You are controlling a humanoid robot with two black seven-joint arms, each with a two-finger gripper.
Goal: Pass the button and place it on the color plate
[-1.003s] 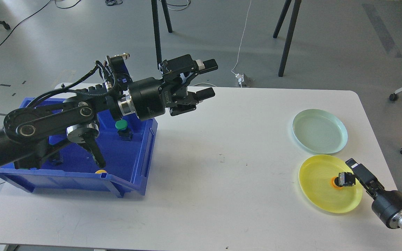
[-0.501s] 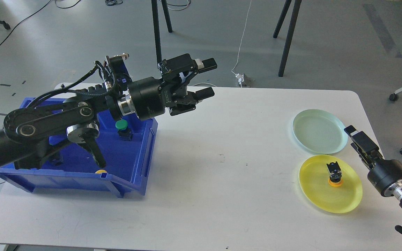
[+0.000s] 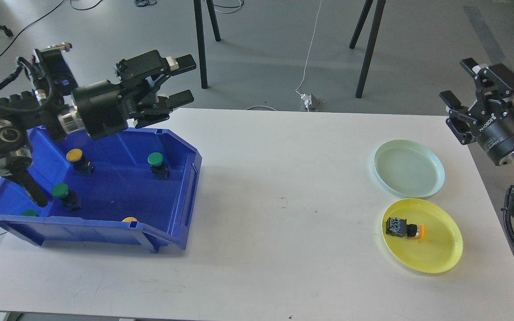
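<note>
A yellow-capped button [image 3: 403, 228] lies on its side on the yellow plate [image 3: 440, 256] at the right front. The pale green plate [image 3: 408, 167] behind it holds nothing. The blue bin [image 3: 174, 209] on the left holds several buttons: a green one [image 3: 156, 161], a yellow one [image 3: 76, 157], another green one [image 3: 62, 193]. My left gripper [image 3: 184, 80] is open and empty, above the bin's back edge. My right gripper [image 3: 458, 87] is open and empty, raised beyond the table's right edge, well above the plates.
The white table [image 3: 279, 232] spans the view. Black stand legs [image 3: 366, 49] and a white cable [image 3: 310, 49] are on the floor behind it. Two more caps, one yellow [image 3: 129, 219] and one green [image 3: 28, 213], show at the bin's front wall.
My right gripper let go of the button, which tipped onto its side on the yellow plate, and the gripper rose up and back. My left arm pulled back left over the bin.
</note>
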